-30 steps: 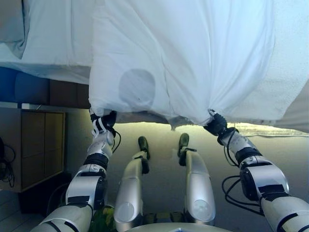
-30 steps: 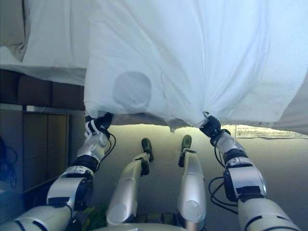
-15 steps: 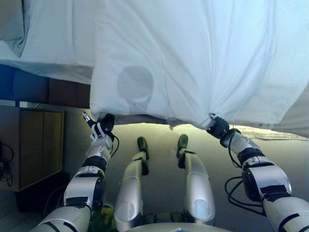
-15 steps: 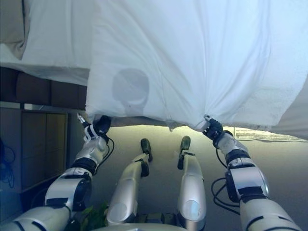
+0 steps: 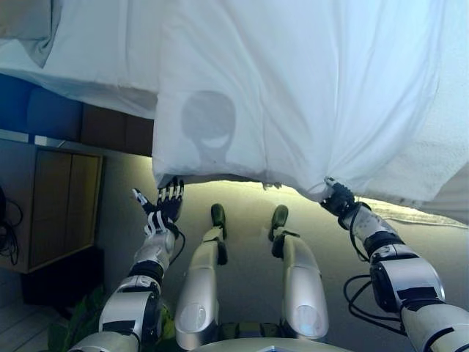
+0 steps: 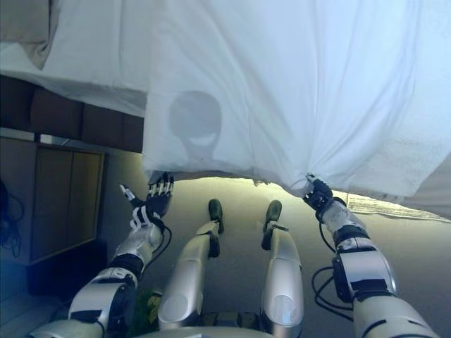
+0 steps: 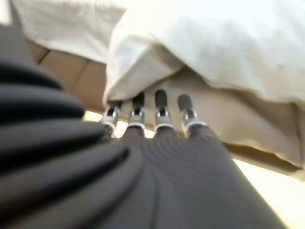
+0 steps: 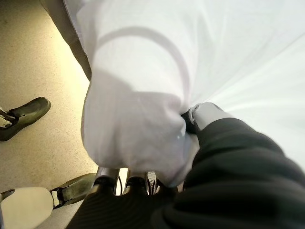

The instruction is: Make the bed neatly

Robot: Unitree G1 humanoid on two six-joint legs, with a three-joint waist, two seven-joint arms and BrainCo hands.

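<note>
My right hand (image 6: 318, 195) is closed on the lower edge of the white duvet (image 5: 293, 95) — in its wrist view the cloth (image 8: 138, 129) is bunched over my fingers, so I see only a few of them under the fold. My left hand (image 5: 165, 207) holds nothing; its fingers (image 7: 161, 102) are straight and spread, just below the duvet's hanging corner, perhaps not touching it. The duvet lies over the bed and drops over its near side. A wooden cabinet (image 5: 55, 205) stands at the left, beside the bed.
</note>
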